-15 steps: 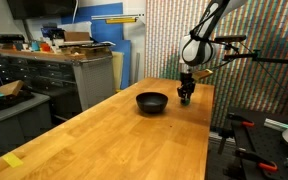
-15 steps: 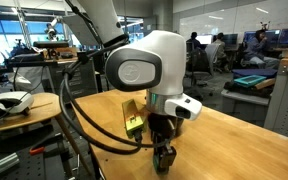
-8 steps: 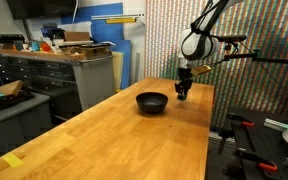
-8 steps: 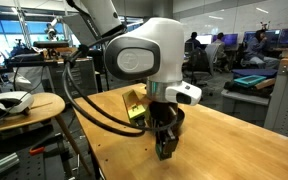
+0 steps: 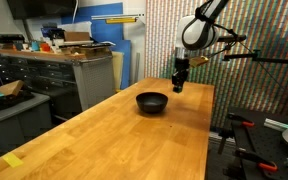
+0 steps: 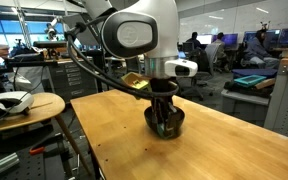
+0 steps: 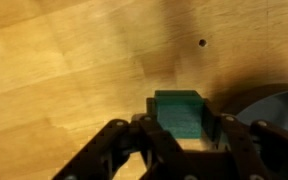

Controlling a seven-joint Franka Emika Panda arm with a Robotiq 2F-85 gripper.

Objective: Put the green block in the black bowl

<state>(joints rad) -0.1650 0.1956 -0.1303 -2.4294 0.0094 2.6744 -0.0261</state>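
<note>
Boxy matte green block (image 7: 179, 112) in dark claw (image 7: 182, 130)

Blurred throughout in the wrist view, with soft edges on block (image 7: 178, 108). Cut off there by the lower edge: gripper (image 7: 184, 128), with fingers (image 7: 114, 150) only partly in frame. Cropped at the right edge: bowl (image 7: 281, 112), seen as no more than a dark arc. Too small to make out in an exterior view: block at the gripper (image 5: 179, 84). Largely hidden behind the gripper (image 6: 164, 127) in an exterior view: bowl (image 6: 179, 122), block discernible there.
</note>
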